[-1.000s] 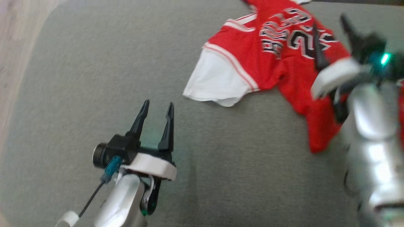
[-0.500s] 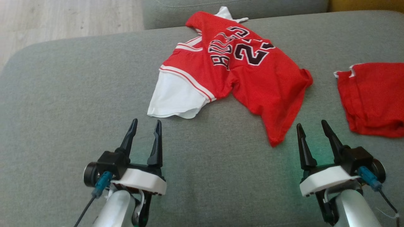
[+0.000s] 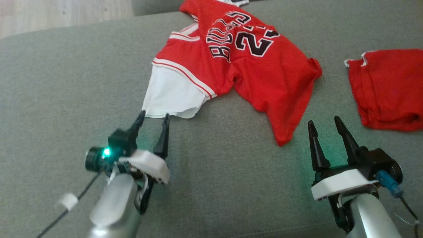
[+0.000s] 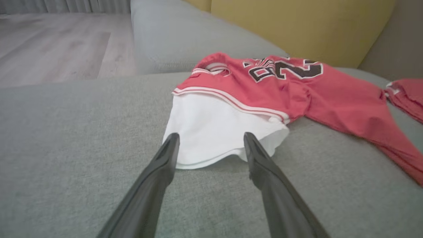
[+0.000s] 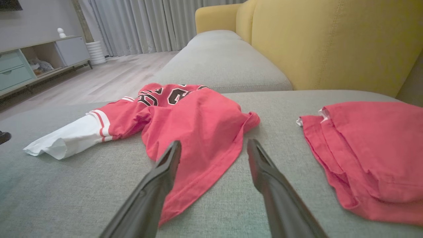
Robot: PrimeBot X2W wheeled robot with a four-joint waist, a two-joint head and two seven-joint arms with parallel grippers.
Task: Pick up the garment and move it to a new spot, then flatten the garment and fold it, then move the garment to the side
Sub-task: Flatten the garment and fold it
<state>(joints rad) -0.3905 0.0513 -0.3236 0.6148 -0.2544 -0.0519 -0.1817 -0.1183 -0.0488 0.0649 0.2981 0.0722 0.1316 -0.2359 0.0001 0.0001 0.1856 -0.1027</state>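
Note:
The garment [image 3: 251, 69] is a red jersey with black lettering and a white sleeve, lying crumpled on the grey sofa seat [image 3: 66, 99]. It also appears in the left wrist view [image 4: 257, 96] and the right wrist view [image 5: 185, 122]. My left gripper [image 3: 153, 118] is open, its tips right at the edge of the white sleeve [image 4: 214, 132] with nothing between them. My right gripper [image 3: 325, 123] is open too, a little short of the jersey's lower red hem [image 5: 198, 185] and holding nothing.
A second red cloth [image 3: 390, 86], folded, lies on the seat at the right [image 5: 373, 148]. The yellow sofa back [image 5: 330, 43] rises behind. Wooden floor [image 3: 59, 13] lies beyond the seat's far left edge, with a cabinet [image 5: 33, 62] across the room.
The head camera has swung and settled, so the whole picture shifted. My left gripper has reached forward to the white sleeve's edge. The right gripper stays open near the hem.

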